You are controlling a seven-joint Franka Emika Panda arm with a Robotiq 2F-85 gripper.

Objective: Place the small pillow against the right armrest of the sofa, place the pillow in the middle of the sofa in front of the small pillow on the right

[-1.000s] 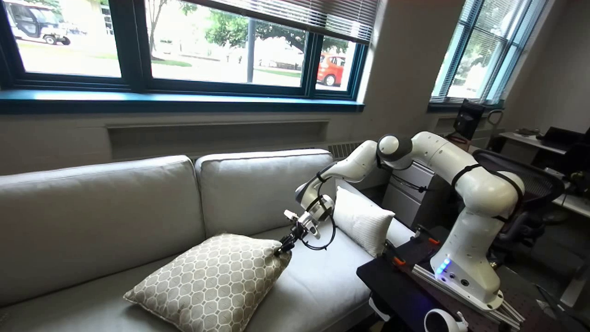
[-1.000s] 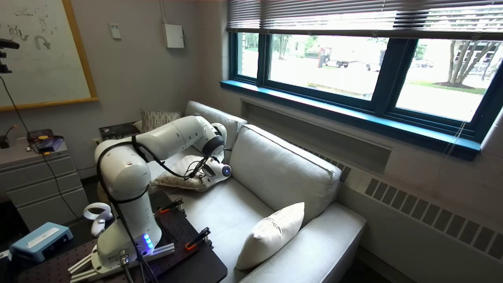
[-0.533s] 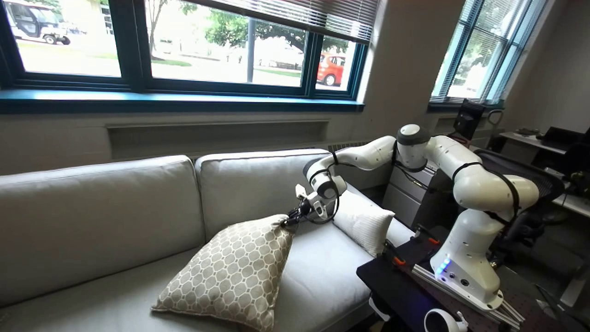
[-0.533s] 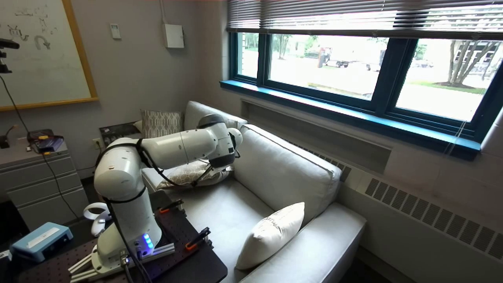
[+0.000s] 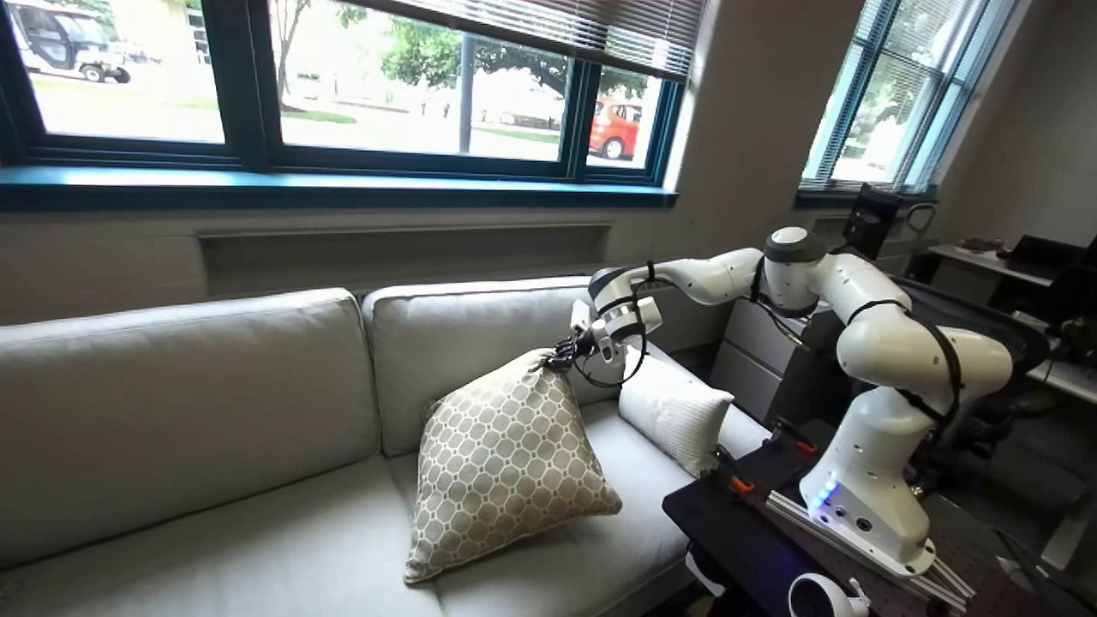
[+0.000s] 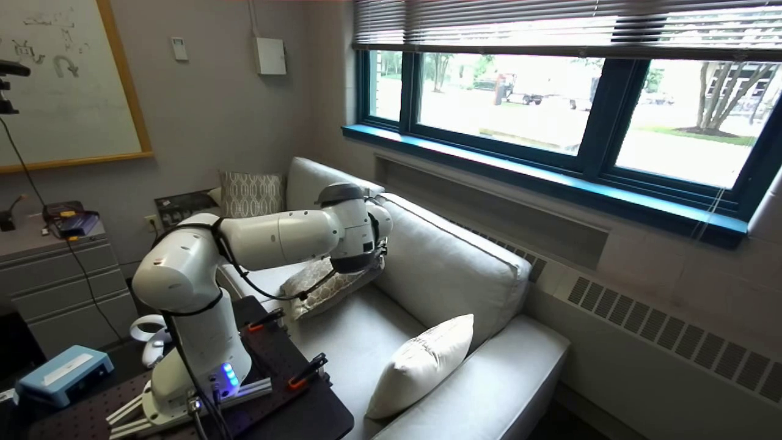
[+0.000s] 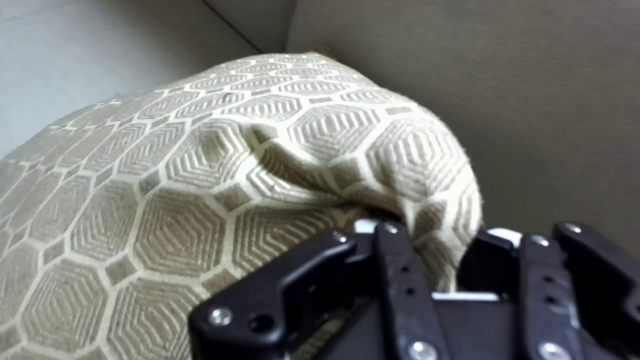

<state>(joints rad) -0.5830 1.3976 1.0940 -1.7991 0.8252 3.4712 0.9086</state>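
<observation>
While gripper [image 7: 435, 235] pinches patterned pillow [image 5: 510, 458], we're likely mid-step 2; next: carry right, in front of small pillow [image 5: 673, 411].

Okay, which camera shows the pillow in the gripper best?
An exterior view: the patterned pillow shows nearly its whole face. In an exterior view, the arm hides part of it; the wrist view crops it around the gripper.
</observation>
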